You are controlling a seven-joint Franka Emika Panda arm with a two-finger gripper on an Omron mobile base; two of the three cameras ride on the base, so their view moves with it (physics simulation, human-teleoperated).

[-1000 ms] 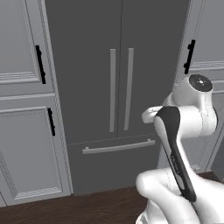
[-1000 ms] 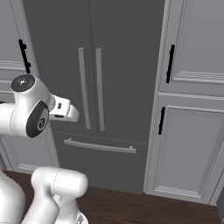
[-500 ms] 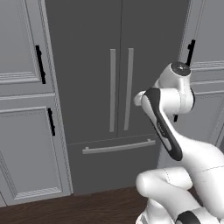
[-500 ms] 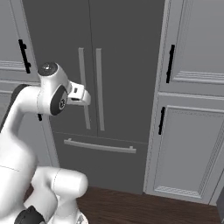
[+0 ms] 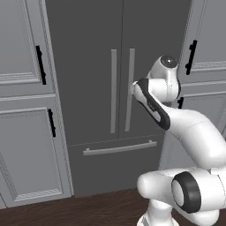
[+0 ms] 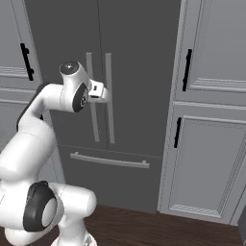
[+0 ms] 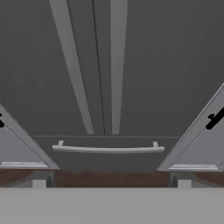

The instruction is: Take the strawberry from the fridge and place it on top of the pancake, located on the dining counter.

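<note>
The tall dark grey French-door fridge [image 5: 101, 75] stands shut straight ahead of the gripper [image 6: 102, 90], with two smooth matte doors above one bottom drawer. It carries three long pale grey bar handles: two vertical ones, the left door handle [image 5: 114, 90] and the right door handle [image 5: 129, 88], side by side at the centre seam, and one horizontal drawer handle [image 5: 120, 148] below the gripper. In the hand view the two upright bars run off the top edge, so their upper ends are cut off, and the drawer handle [image 7: 108, 149] lies across the lower part.

The gripper sits at the end of the white arm, close in front of the fridge at the height of the door handles, level with the right door handle in the left base view. In the right base view its small pale tip overlaps the gap between the two bars. Its fingers are too small and too much covered by the wrist to read, so I cannot tell how far it is open, or whether it touches a handle.

Light grey panelled cabinets [image 6: 211, 120] flank the fridge on both sides of the gripper, with recessed frames and short black handles [image 6: 188, 70]: four handles in the left base view, three in the right base view. A dark brown wood floor [image 6: 158, 230] runs beneath.
</note>
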